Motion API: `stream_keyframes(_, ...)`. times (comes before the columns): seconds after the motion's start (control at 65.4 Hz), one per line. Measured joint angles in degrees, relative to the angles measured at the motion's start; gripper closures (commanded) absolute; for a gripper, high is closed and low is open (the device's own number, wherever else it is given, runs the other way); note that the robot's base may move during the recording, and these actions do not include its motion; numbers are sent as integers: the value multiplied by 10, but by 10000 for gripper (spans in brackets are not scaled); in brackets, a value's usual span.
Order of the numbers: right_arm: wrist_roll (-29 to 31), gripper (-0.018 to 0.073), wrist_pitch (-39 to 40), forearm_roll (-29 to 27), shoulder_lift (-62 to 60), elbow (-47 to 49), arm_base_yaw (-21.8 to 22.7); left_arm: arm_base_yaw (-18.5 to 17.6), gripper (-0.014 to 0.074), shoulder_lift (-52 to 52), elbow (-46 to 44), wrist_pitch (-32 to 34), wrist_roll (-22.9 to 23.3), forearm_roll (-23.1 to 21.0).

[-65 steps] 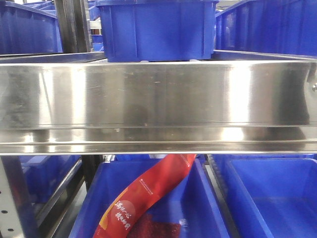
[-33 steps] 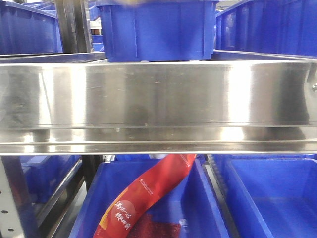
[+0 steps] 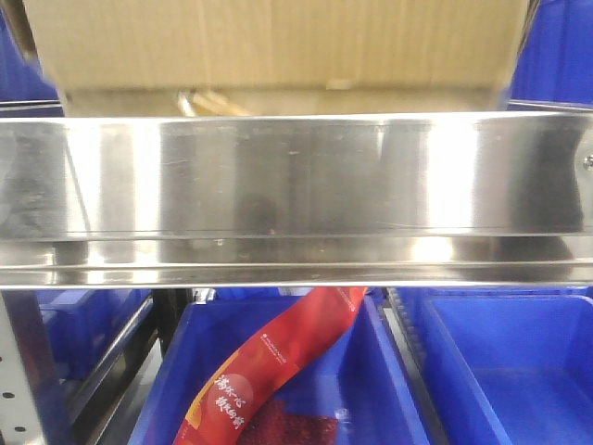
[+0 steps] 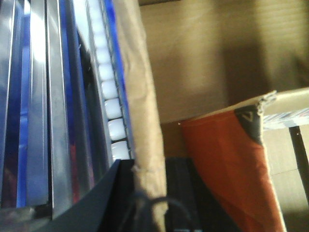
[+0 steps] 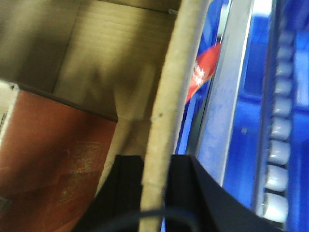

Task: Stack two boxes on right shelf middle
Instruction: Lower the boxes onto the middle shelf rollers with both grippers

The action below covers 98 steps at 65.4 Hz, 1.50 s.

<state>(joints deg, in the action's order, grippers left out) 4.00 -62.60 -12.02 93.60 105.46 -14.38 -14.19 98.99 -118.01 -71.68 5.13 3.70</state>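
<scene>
Filling the top of the front view, a brown cardboard box (image 3: pixel 269 46) sits just behind the shiny steel rail (image 3: pixel 296 195) of the shelf. Only one box can be seen. Its front face is plain and its lower edge shows just above the rail.

Below the rail are blue bins (image 3: pixel 500 362). One blue bin in the middle has a long red packet (image 3: pixel 278 366) leaning in it, with writing on it.

In the left wrist view, the left gripper (image 4: pixel 149 179) has its two black fingers on either side of the box's thin wall (image 4: pixel 142 121), pinching it. Inside the box lies an orange-red pack (image 4: pixel 227 164). A row of white rollers (image 4: pixel 108 92) runs beside the box on the left.

In the right wrist view, the right gripper (image 5: pixel 155 176) is also shut tight on the box's other wall (image 5: pixel 169 96), one finger each side. A reddish-brown pack (image 5: pixel 53 154) lies inside the box.
</scene>
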Motion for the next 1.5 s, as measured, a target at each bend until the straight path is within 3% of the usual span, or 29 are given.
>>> stream_keyframes(0.092,0,315,0,-5,0,0,0,0,336,1,1,2,0,1)
stream_keyframes(0.214,0,53,0,0,0,0,2,0,-36,1,-1,7,0,18)
stream_keyframes(0.29,1,-13,0,4,-1,0,4,0,24,-1,-1,8,0,23)
stream_keyframes(0.413,1,-9,2,4,-3,0,4,0,104,-5,-1,9,0,26)
stream_keyframes(0.535,1,43,2,4,-15,0,4,0,115,-17,-1,10,-1,20)
stream_keyframes(0.688,1,323,-6,6,-50,0,4,0,236,-55,6,13,-1,-9)
stream_keyframes(0.825,7,607,-13,6,-88,-25,4,-1,556,-99,58,13,-1,-16)
stream_keyframes(0.902,14,708,-8,6,-110,-56,4,-1,706,-123,108,13,-1,-17)
stream_keyframes(1.131,28,712,72,6,-186,-209,4,-1,708,-207,278,68,-2,-17)
stream_keyframes(1.498,65,712,307,6,-360,-543,4,-1,708,-407,599,341,-2,-17)
